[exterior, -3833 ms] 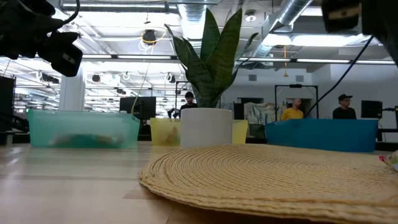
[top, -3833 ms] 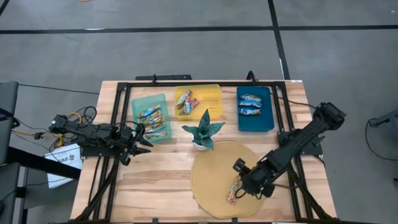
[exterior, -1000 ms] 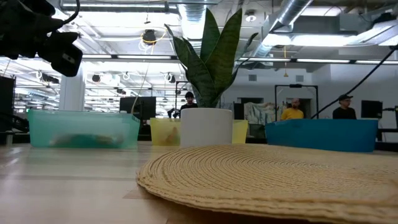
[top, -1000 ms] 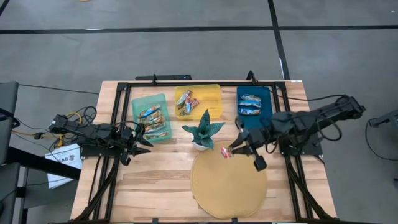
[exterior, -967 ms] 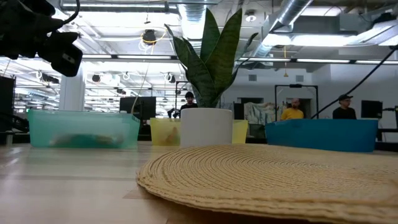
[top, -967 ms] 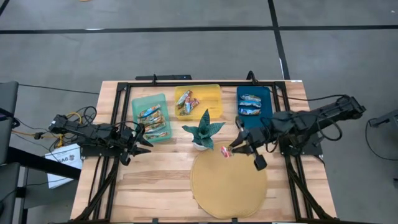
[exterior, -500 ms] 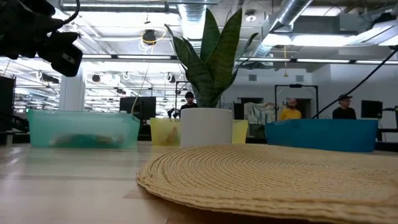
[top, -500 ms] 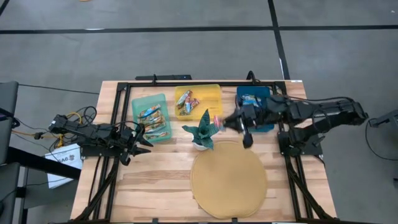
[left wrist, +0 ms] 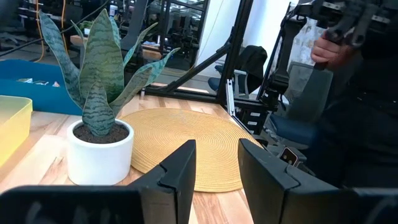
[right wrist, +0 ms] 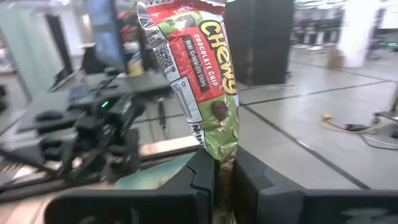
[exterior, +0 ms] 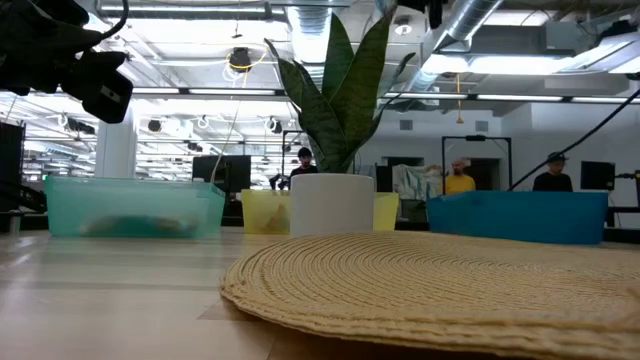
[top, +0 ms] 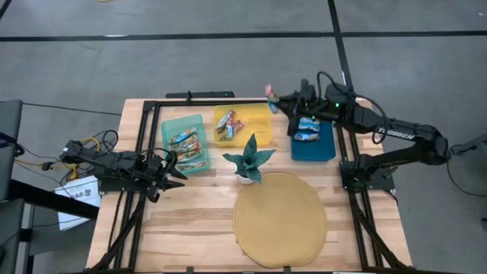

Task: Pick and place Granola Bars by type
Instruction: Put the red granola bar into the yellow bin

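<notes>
Big open-plan robotics lab / industrial workspace, not a home. Exposed ducts [exterior: 470, 25] & pipes overhead w/ strip lights, grey concrete floor [top: 228, 68] marked w/ dark lines. Wooden table [top: 190, 221] sits inside a black metal frame [top: 144, 152] w/ cables [top: 84, 148] trailing off the side, typical test rig. Rows of desks and monitors [exterior: 215, 170] in the background, black racks, an office chair [left wrist: 255, 62]. A few people [exterior: 458, 178] standing about at the far end. Potted plant [exterior: 335, 130] & colored bins [exterior: 130, 205] look like props.
</notes>
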`<move>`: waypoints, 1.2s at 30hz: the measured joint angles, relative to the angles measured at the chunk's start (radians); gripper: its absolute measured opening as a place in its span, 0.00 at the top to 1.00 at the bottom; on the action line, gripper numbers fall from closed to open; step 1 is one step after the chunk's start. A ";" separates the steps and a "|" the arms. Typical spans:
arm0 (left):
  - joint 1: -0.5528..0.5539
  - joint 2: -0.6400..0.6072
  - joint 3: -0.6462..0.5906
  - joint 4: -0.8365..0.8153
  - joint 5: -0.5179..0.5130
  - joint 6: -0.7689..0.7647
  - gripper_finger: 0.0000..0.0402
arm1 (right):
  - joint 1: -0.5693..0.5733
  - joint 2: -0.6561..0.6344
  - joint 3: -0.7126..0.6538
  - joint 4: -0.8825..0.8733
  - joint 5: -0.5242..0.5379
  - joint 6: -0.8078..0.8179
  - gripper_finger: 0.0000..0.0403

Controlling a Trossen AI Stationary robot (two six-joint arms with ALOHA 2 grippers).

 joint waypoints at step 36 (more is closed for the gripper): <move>0.000 0.000 0.000 0.000 0.000 0.000 0.72 | -0.208 0.319 0.000 0.180 -0.054 1.089 0.95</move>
